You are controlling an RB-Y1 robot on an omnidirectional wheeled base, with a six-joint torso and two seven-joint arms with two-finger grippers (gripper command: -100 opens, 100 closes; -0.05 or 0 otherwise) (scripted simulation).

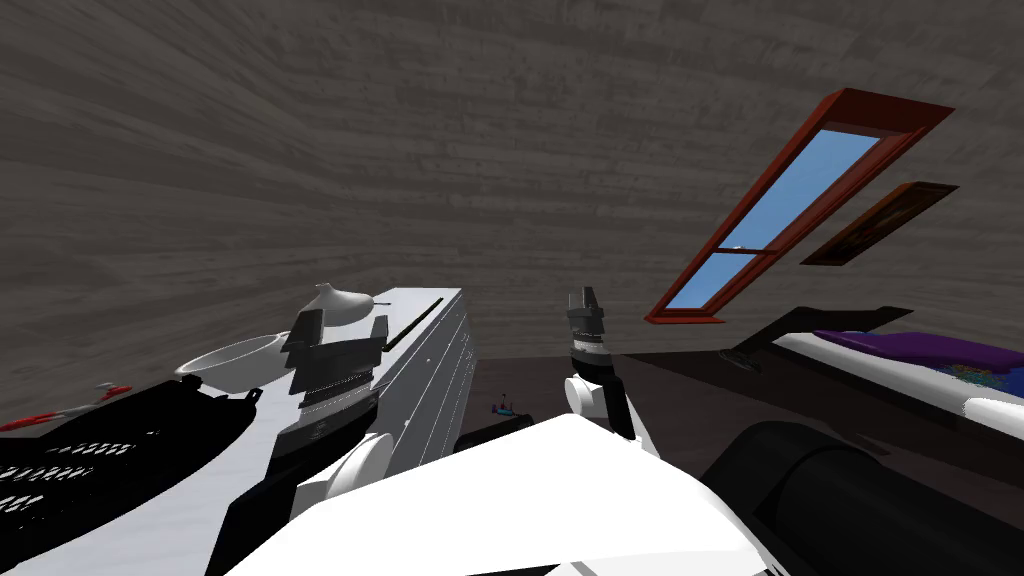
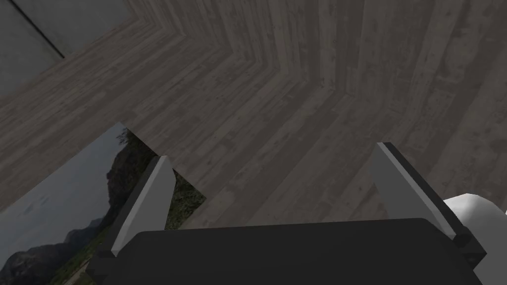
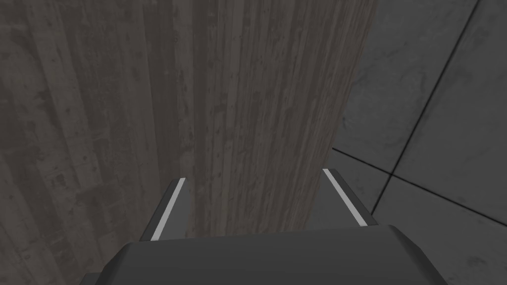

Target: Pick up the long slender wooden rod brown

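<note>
As we look down along the white worktop (image 1: 445, 370), its far left carries a small red and white thing (image 1: 62, 412) and, just beside it, a black perforated basket (image 1: 90, 470). Next comes a white bowl (image 1: 232, 362) near the basket's far end. Our left pincer (image 2: 273, 152) hovers over the worktop just right of the bowl, its blades spread wide with nothing between them. Beyond it stands a white, pear-shaped vessel (image 1: 338, 300).

The rod (image 1: 415, 323) lies flat on the worktop's top, just right of the left pincer and close to the edge above the drawer fronts. It reads as a thin dark line here, its colour closer to black than brown. Its long axis runs along that edge: the near end points back toward us, and the far end points toward the plank wall behind the worktop. We cannot tell whether it touches the pincer's body.

Further right, a small colourful object (image 1: 503, 408) sits on the dark floor past the worktop's end. Our right pincer (image 3: 256, 175) is raised off the worktop, well apart from the rod, blades open and empty. At the far right are a red-framed window (image 1: 780, 230), a dark picture frame (image 1: 880, 225) and a bed (image 1: 880, 375) with a purple cover.
</note>
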